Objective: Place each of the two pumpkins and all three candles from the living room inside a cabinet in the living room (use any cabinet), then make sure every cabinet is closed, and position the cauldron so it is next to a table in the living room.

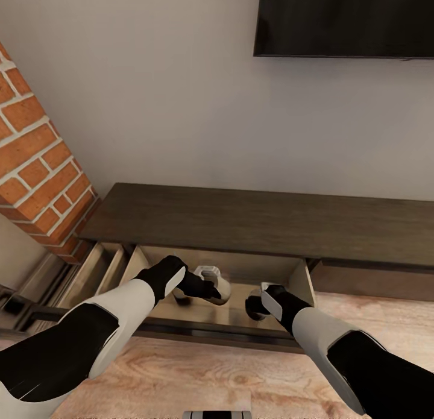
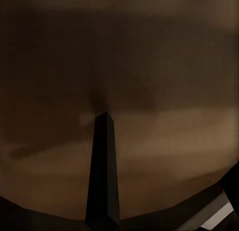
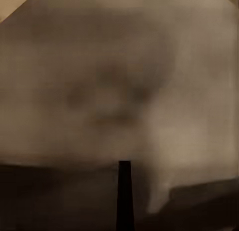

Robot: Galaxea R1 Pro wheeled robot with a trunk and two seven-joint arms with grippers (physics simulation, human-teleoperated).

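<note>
- The cabinet (image 1: pixel 253 223) runs long and low along the pale wall, its dark brown top bare, with one wide drawer (image 1: pixel 241 268) pulled out toward the robot and showing pale inner walls.
- Both arms reach down into that open drawer.
- The left tool (image 1: pixel 212 289) is inside the drawer, just beside a grey, rounded shape; whether it is clenched, released or grasping something cannot be told.
- In the left wrist view one dark finger (image 2: pixel 103 171) points into blurred brown surroundings, too dim to read.
- The right tool (image 1: pixel 256 303) is also in the drawer, near the left tool and apart from it; its state cannot be told either.
- In the right wrist view one thin dark finger (image 3: pixel 124 196) stands against a blurred tan surface.
- A brick column (image 1: pixel 39 166) stands beyond the left tool, and a dark screen (image 1: pixel 343 21) hangs on the wall above the cabinet.
</note>
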